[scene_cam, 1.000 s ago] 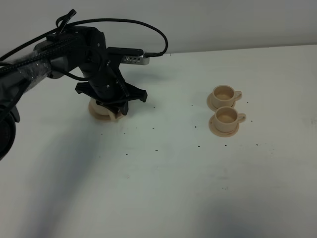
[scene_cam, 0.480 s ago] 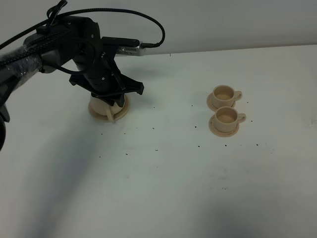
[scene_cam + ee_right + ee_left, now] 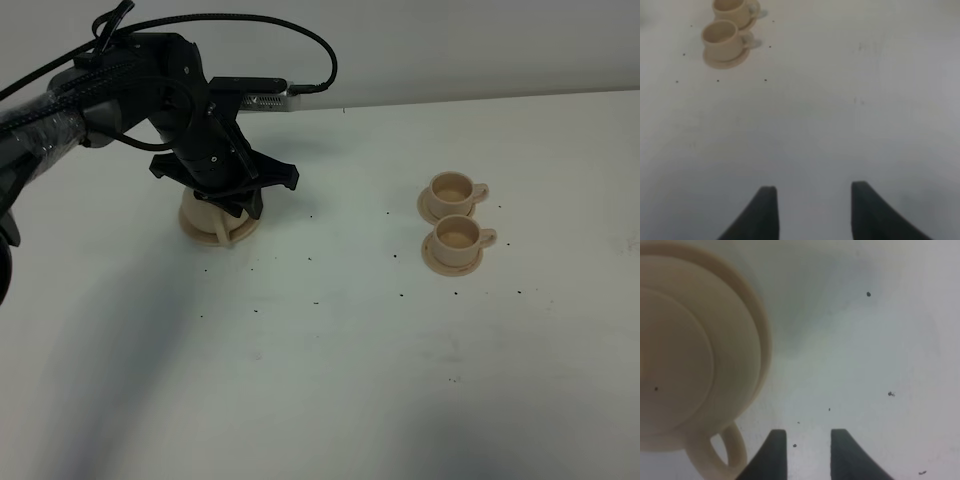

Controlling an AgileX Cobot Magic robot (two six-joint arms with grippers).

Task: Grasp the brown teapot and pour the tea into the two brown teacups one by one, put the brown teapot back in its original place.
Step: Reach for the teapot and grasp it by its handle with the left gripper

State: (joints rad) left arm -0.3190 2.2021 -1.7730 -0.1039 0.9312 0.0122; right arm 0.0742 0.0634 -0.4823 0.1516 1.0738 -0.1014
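Observation:
The brown teapot [image 3: 207, 222] sits at the table's left, mostly covered by my left gripper [image 3: 230, 195], which hovers low over it. In the left wrist view the teapot [image 3: 685, 355] fills one side, and its loop handle [image 3: 732, 452] lies just beside my left gripper [image 3: 805, 432]. The jaws stand narrowly open with only bare table between them. The two brown teacups [image 3: 452, 189] [image 3: 457, 236] rest on saucers right of centre, one behind the other. My right gripper [image 3: 812, 192] is open and empty, far from the teacups [image 3: 722, 34] [image 3: 732, 7].
The white table [image 3: 330, 350] is dotted with small dark specks. A black cable [image 3: 280, 50] arcs above the left arm at the back. The right arm is outside the high view.
The left arm rose and drew back a little over the teapot, then shifted slightly right. The teapot and cups stayed put.

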